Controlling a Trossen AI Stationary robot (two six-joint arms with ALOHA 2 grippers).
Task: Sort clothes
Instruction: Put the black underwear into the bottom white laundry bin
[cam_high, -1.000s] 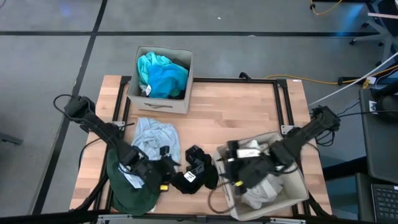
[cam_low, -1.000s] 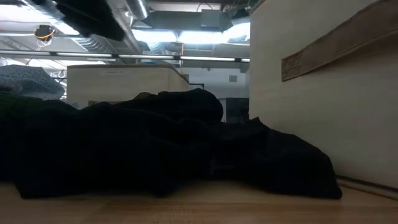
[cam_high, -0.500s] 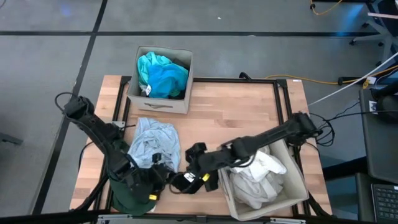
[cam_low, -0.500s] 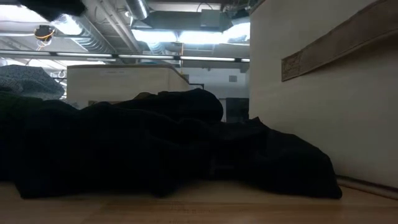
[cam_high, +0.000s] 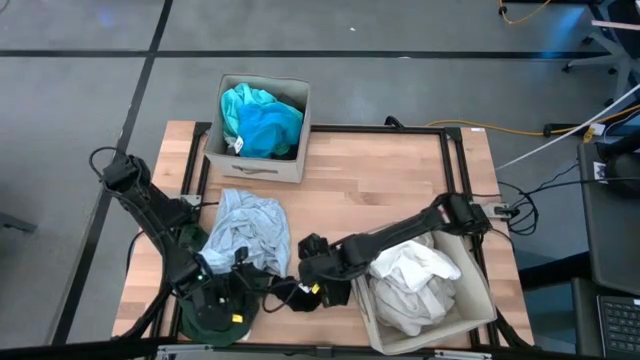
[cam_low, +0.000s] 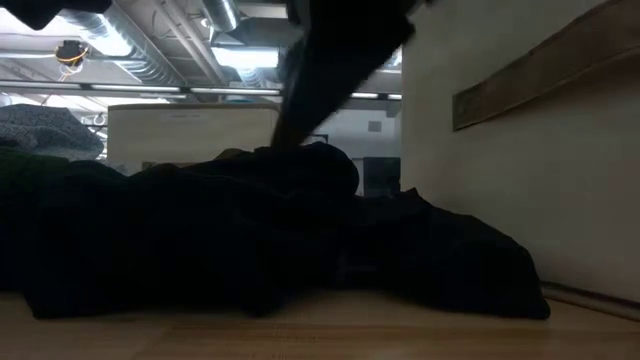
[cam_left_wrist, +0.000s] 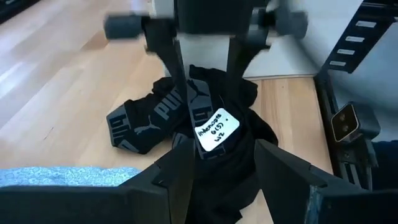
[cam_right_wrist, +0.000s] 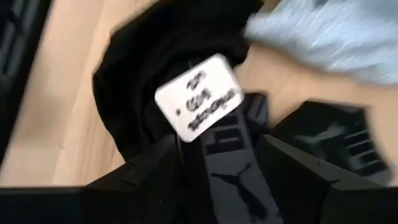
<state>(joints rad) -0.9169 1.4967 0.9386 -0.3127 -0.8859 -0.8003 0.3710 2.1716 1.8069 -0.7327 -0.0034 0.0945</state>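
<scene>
**Both grippers at the black garment, front of table**

Left gripper (cam_high: 243, 290) at the black garment, fingers spread, gripping nothing. Pale blue garment (cam_high: 245, 225) lies just behind it. Black garment (cam_high: 300, 290) with white tag (cam_left_wrist: 216, 129) at front centre; right gripper (cam_high: 312, 268) directly above it, jaws apart around the waistband, grasp not confirmed. White clothes (cam_high: 415, 285) in right box (cam_high: 365, 315); teal clothes (cam_high: 262, 118) in rear box (cam_high: 255, 168).
</scene>
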